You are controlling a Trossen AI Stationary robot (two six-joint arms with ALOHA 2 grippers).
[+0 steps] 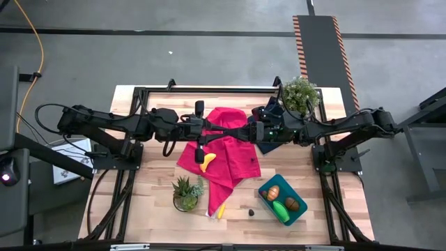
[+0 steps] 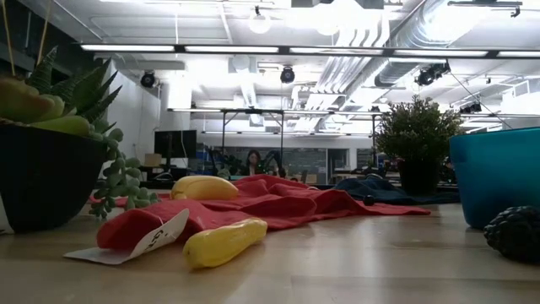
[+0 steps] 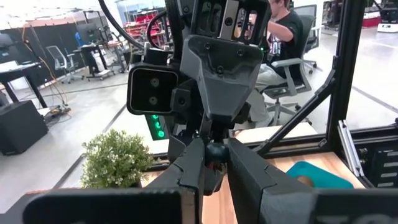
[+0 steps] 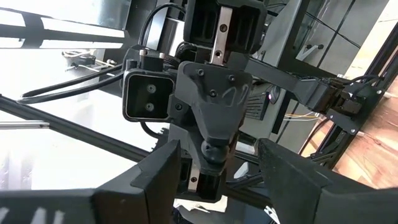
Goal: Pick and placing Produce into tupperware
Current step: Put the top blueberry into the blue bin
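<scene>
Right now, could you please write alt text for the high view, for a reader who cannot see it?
Two dark arms meet above a red cloth that holds a yellow banana. The teal tupperware at the table's near right already holds orange, green and brown produce; a yellow vegetable and potted plants sit nearby.

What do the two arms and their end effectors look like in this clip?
Both arms are dark, jointed, with black cables looping along them. The left end effector and right end effector each have two wedge-shaped dark fingers below a boxy wrist camera with twin lenses; a green light glows near the right wrist.
</scene>
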